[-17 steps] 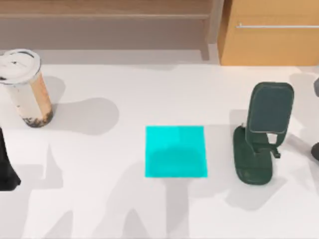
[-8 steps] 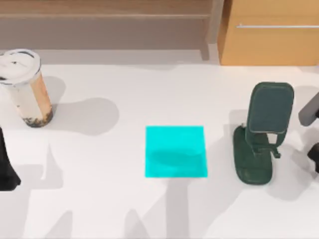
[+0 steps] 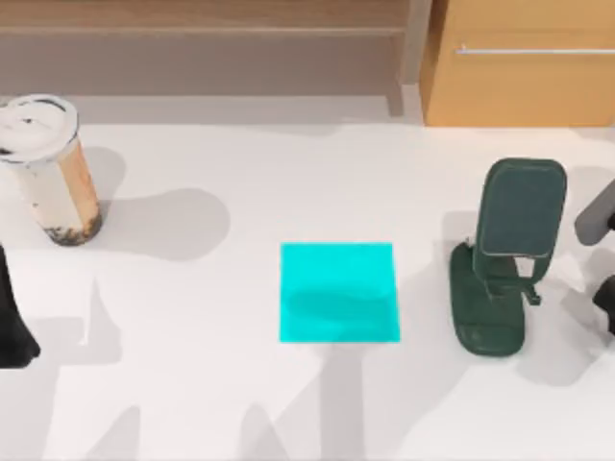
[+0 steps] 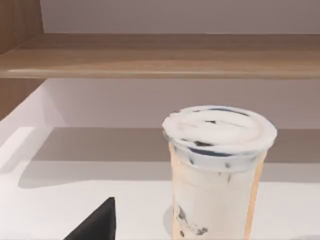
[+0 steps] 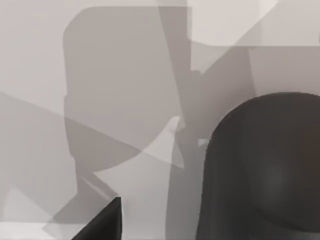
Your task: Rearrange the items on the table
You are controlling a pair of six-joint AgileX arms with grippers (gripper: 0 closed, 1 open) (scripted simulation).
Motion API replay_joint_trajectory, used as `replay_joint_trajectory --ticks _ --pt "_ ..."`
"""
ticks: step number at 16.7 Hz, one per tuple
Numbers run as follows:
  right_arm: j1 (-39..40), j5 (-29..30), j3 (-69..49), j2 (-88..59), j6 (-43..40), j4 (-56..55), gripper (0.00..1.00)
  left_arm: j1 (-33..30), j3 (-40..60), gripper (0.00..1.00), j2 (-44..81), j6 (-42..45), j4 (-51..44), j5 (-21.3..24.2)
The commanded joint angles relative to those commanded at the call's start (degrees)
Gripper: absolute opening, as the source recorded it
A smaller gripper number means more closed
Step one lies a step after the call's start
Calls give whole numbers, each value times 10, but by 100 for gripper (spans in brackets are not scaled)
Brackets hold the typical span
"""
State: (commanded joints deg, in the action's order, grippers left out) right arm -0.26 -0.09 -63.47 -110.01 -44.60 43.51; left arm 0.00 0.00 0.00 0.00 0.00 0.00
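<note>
A clear cup with a white lid and a milky brown drink stands upright at the back left of the white table. The left wrist view sees the cup from the side, a short way off. My left gripper is a dark shape at the left edge, in front of the cup and apart from it. My right gripper sits at the right edge. Close to it, the right wrist view shows the dark rounded back of the phone stand.
A flat cyan square lies at the table's middle. Right of it stands a dark green phone stand, close to my right arm. A wooden shelf and a wooden cabinet run along the back edge.
My right arm has come further into the top view from the right edge, towards the stand, and has held still for the last half second. The cup, stand and left arm have not moved.
</note>
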Motion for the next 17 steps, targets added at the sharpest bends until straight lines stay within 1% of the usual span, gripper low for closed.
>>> replay_joint_trajectory --ticks 9,10,17 --pt "0 0 0 0 0 0 2 0 0 100 0 0 0 0" --pt "0 0 0 0 0 0 0 0 0 100 0 0 0 0" --pt "0 0 0 0 0 0 0 0 0 100 0 0 0 0"
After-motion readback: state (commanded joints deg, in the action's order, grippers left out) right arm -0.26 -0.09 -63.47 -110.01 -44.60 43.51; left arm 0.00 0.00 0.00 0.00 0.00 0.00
